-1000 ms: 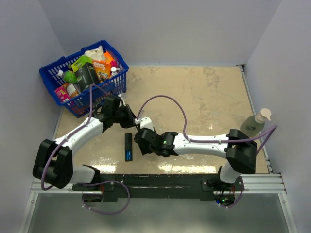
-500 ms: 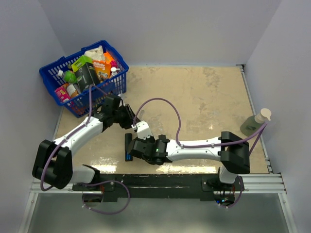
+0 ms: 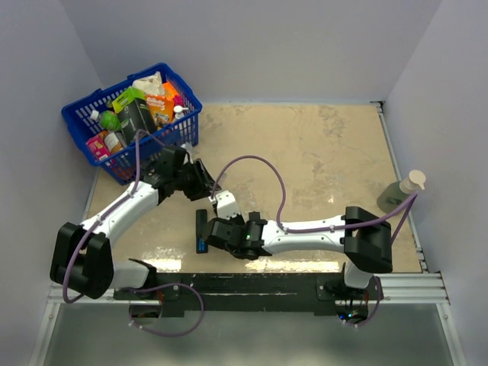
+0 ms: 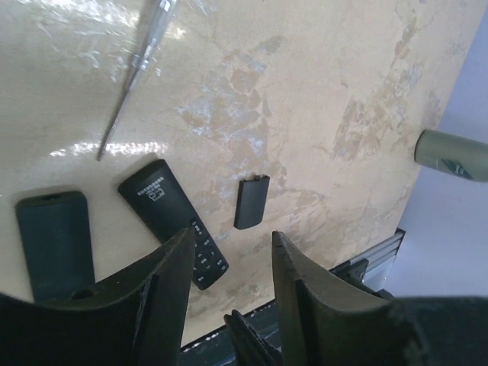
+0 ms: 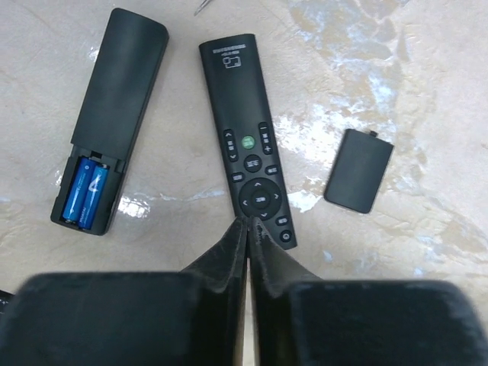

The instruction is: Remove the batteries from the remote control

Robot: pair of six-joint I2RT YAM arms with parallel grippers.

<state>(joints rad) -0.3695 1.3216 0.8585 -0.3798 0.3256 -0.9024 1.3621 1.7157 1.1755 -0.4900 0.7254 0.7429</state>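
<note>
Approach step: right gripper (image 5: 248, 226), jaws pressed together, is hovering with the batteries (image 5: 85, 192) at its 9 o'clock in the open remote (image 5: 126, 76), probably needing spread jaws next; left gripper (image 4: 229, 242) is hanging spread.

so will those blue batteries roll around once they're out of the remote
Probably, yes: the batteries are smooth little cylinders, so on the flat table they would likely roll. They sit snugly side by side in the open remote, so they may resist prying. They look small and glossy, perhaps slippery to grip.
</note>
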